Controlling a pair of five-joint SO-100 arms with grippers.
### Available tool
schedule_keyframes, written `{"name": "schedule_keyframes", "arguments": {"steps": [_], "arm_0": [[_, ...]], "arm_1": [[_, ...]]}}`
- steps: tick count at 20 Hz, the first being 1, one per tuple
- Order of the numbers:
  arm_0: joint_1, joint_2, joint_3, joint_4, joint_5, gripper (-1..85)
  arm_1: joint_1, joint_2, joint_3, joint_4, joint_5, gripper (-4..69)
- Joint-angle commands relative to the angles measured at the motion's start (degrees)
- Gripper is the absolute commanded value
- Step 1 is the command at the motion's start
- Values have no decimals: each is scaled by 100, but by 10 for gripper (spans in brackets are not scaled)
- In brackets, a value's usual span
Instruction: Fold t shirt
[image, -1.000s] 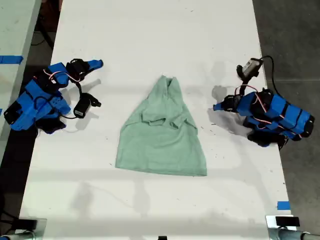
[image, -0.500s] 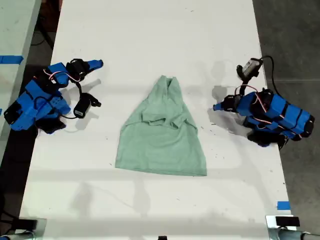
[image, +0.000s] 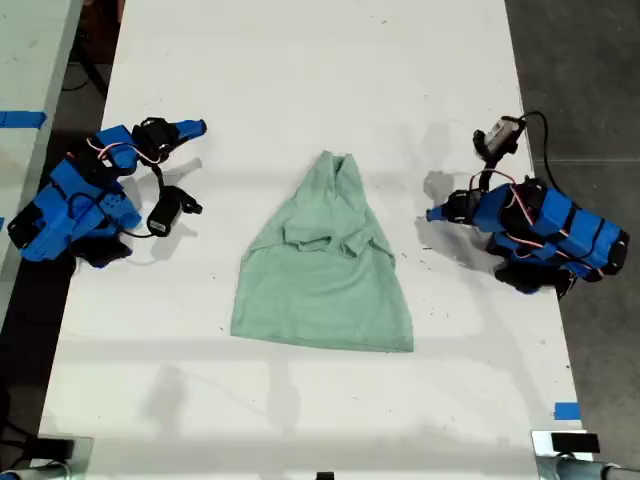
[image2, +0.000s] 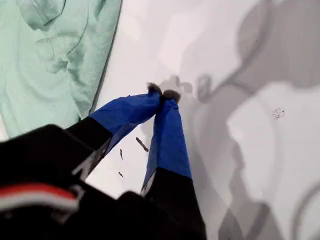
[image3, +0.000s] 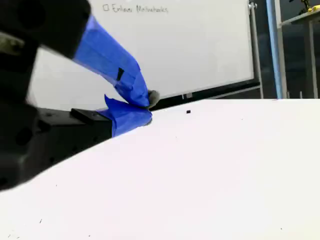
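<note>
T shirt (image: 323, 260) apart from both closed jaws

My first gripper (image2: 163, 95) reaches into the first wrist view from the black housing, its two blue-taped fingers (image2: 167, 140) narrowing until the dark tips meet over the white table (image2: 250, 150), with nothing between them. The t shirt (image2: 55, 55) lies at about ten o'clock from those tips, near but apart from them, pale mint green and wrinkled, with one long straight edge facing the gripper and a rumpled fold further in. Grey shadows spread over the table from about twelve to four o'clock of the tips, and a few small dark specks mark the surface between and beside the fingers.
</note>
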Motion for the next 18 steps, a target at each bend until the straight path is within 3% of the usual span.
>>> {"name": "schedule_keyframes", "arguments": {"steps": [1, 18], "arm_0": [[-123, 44, 237, 9, -123, -2], [-132, 44, 237, 26, -123, -2]], "arm_1": [[-35, 62, 272, 18, 62, 12], [-18, 62, 272, 35, 79, 12]]}}
